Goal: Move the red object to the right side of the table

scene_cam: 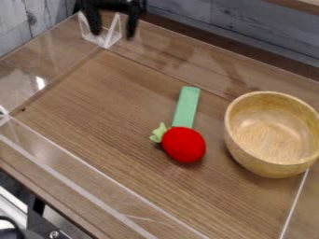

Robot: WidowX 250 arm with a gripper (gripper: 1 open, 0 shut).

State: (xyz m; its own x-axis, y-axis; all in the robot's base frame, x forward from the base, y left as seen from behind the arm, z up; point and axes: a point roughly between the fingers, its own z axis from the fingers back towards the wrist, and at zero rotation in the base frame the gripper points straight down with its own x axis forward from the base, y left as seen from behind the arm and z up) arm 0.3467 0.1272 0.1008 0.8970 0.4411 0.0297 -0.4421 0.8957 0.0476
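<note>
Reaching comes first: the hand [110, 21] hangs at the worktop's [100, 121] far corner, fingers wide and empty, well apart from the ball [186, 145]. Next move, I judge: descend over the ball and close. Matte red with a green tuft, it sits mid-worktop, touching the bar's [187, 105] end, near the bowl [271, 133].

Wood-grain table [100, 121]: red object [184, 145] touching green bar [186, 106]; wooden bowl [271, 133] beside.
</note>
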